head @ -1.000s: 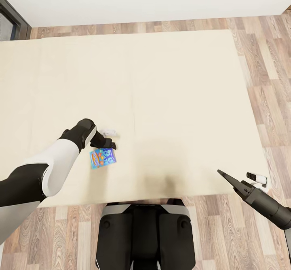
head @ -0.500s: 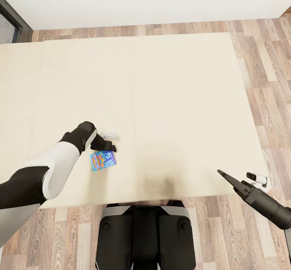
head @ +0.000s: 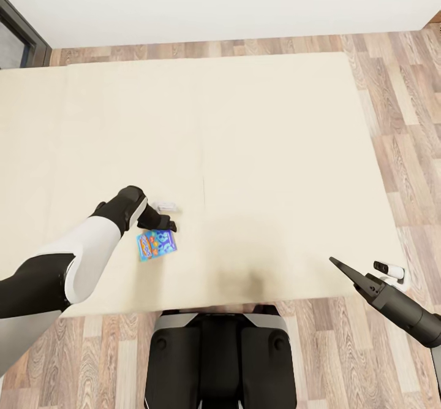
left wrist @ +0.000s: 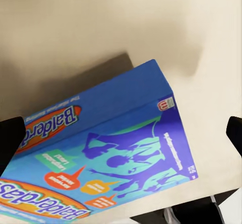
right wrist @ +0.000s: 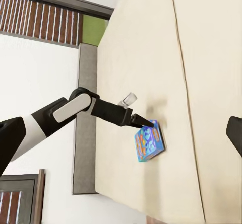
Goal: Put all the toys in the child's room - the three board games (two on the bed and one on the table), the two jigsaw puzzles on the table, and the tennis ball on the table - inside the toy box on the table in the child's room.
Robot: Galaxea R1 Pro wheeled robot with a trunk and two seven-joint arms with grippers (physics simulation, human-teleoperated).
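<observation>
A small, mostly blue board game (head: 157, 244) lies flat on the beige bed (head: 275, 151), close to its near edge. My left gripper (head: 168, 224) hovers just beyond the box's far edge, pointing down. In the left wrist view its dark fingertips (left wrist: 10, 141) stand wide apart at both sides of the board game (left wrist: 116, 153), touching nothing, so it is open. The right wrist view sees the same board game (right wrist: 149, 141) under the left arm. My right gripper (head: 335, 263) hangs off the bed's near right corner, open and empty.
Wood-plank floor (head: 404, 121) runs along the bed's right and far sides. A dark window frame (head: 18, 29) stands at the far left against the white wall. My own base (head: 220, 354) is pressed up to the bed's near edge.
The whole picture has slid down a little, so the camera moved. The left gripper stays over the blue board game and the right arm holds still.
</observation>
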